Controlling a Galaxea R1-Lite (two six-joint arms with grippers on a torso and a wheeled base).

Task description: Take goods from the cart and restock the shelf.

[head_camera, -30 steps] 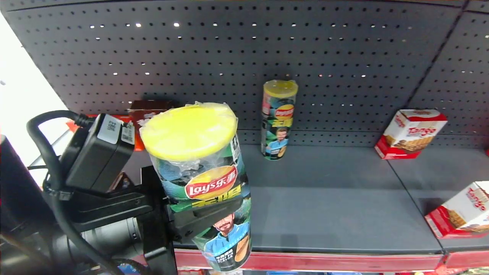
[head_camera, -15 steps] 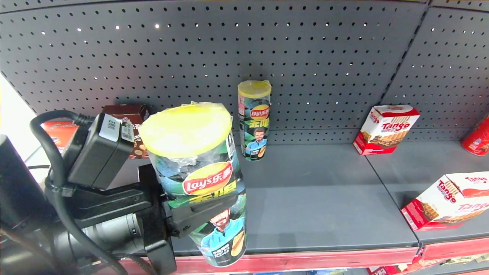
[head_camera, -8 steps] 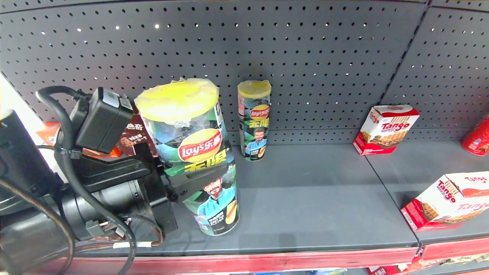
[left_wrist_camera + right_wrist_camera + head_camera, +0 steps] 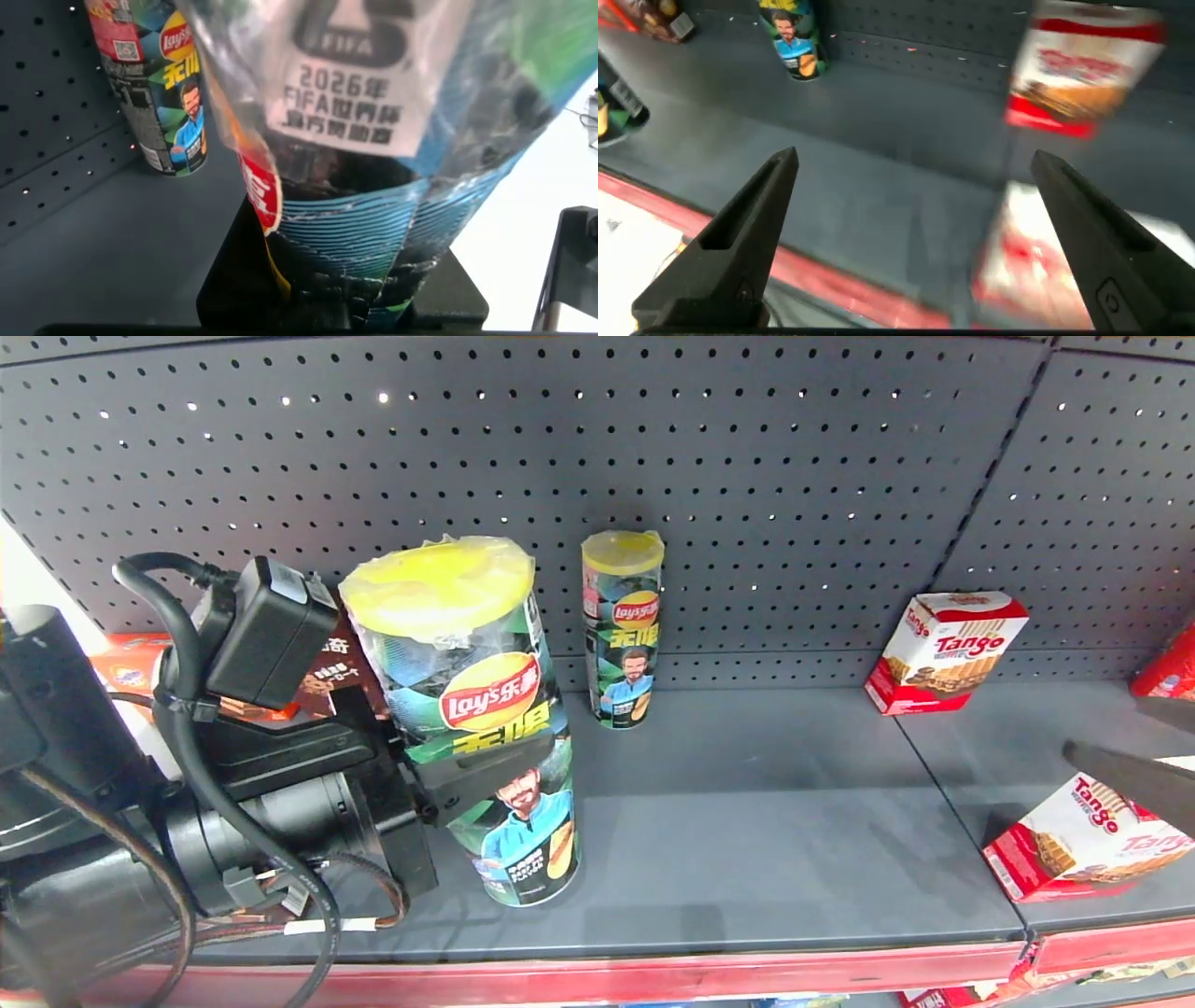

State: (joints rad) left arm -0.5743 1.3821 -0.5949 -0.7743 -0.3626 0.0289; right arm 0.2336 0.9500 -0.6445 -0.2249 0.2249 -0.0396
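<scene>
The left hand is clenched around the chips can. The can is just above the shelf near the front edge, having come in from over the red lip 1 second ago. A 2nd can stands against the pegboard. Farther right sit the back wafer box and the front wafer box. The right hand, fingers spread and grasping nothing, has newly come in above the front box.

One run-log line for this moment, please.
left gripper: shut on chip can, just above shelf front | right gripper: jaws open, empty, at shelf right | second can: upright at back
</scene>
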